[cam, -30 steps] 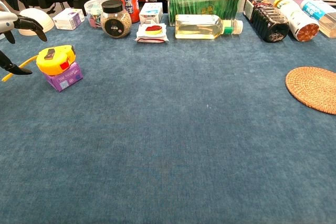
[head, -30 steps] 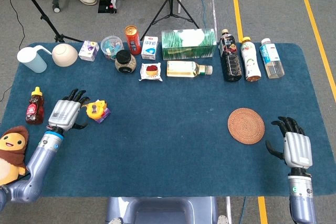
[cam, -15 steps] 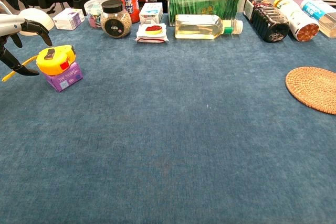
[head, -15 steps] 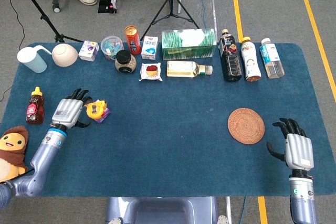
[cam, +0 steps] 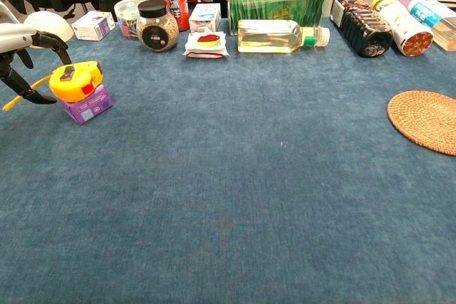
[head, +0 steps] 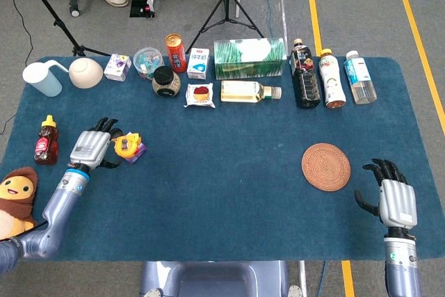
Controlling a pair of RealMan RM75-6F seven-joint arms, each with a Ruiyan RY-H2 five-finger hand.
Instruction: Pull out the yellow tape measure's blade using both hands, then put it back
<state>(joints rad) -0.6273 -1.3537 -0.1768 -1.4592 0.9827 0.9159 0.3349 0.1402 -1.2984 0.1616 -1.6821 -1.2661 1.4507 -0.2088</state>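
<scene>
Since the earlier frames, the left hand [head: 90, 148] has been brought closer to the yellow tape measure [head: 126, 145], while the right hand [head: 393, 199] has been drawn slightly back toward the near edge of the desk [head: 229, 193].

The tape measure is seen resting on a small purple box [cam: 87, 103] at the left side of the desk. From the head view, the left hand's dark fingertips [head: 110, 127] are seen just beside the tape measure's case, with fingers spread and nothing grasped; whether contact is made cannot be told there. In the chest view, a gap is shown between the fingertips [cam: 44, 99] and the case, and a long yellow strip is seen sticking out leftward, which the head view hides behind the hand.

The right hand is shown only in the head view, empty with fingers loosely apart, near a round woven coaster [head: 325, 166].
</scene>
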